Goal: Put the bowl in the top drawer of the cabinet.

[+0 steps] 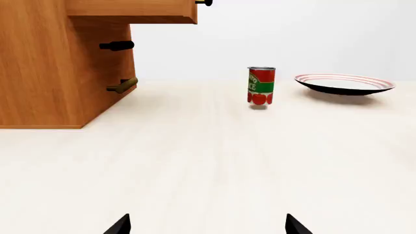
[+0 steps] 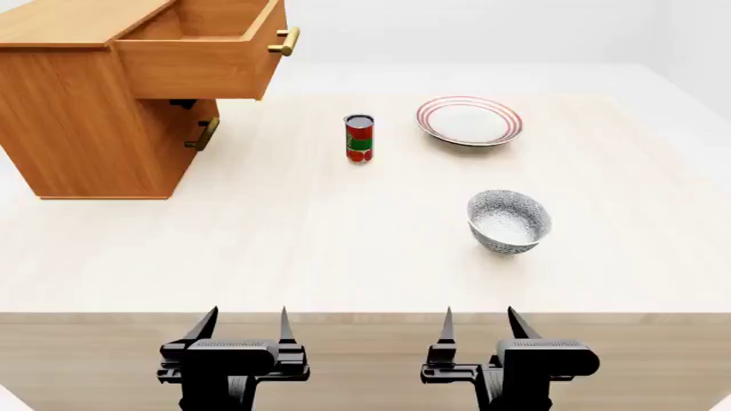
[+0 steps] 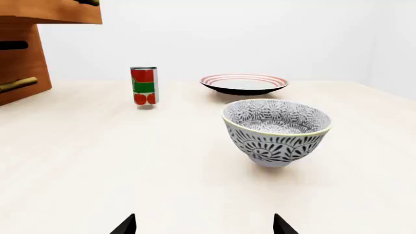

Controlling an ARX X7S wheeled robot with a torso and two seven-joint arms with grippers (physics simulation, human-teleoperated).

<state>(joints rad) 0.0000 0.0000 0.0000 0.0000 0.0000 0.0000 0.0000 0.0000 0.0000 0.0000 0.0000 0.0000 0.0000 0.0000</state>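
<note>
In the head view the cabinet (image 2: pixel 86 128) stands at the far left of the table (image 2: pixel 286 248), and I use it as the landmark. Its top drawer (image 2: pixel 200 56) is pulled out toward the right, and the brass handle (image 2: pixel 286 41) sticks out from the drawer front. Under the drawer, on the cabinet front, there is a smaller brass handle (image 2: pixel 205 134).

To the right of the cabinet, well apart from it, a red and green can (image 2: pixel 359 138) stands upright. Farther right from the cabinet lies a white plate with red rings (image 2: pixel 470 121), apart from the can. The bowl (image 2: pixel 509 222) sits upright on the table, far to the right of the cabinet and nearer to the robot than the plate. It touches nothing but the table.

At the near edge of the table, the left gripper (image 2: pixel 243 325) has its fingers (image 2: pixel 205 324) spread apart, and they hold nothing. The right gripper (image 2: pixel 480 324) is also spread wide and empty, with the bowl in front of it, not touched by its fingers (image 3: pixel 126 225).
</note>
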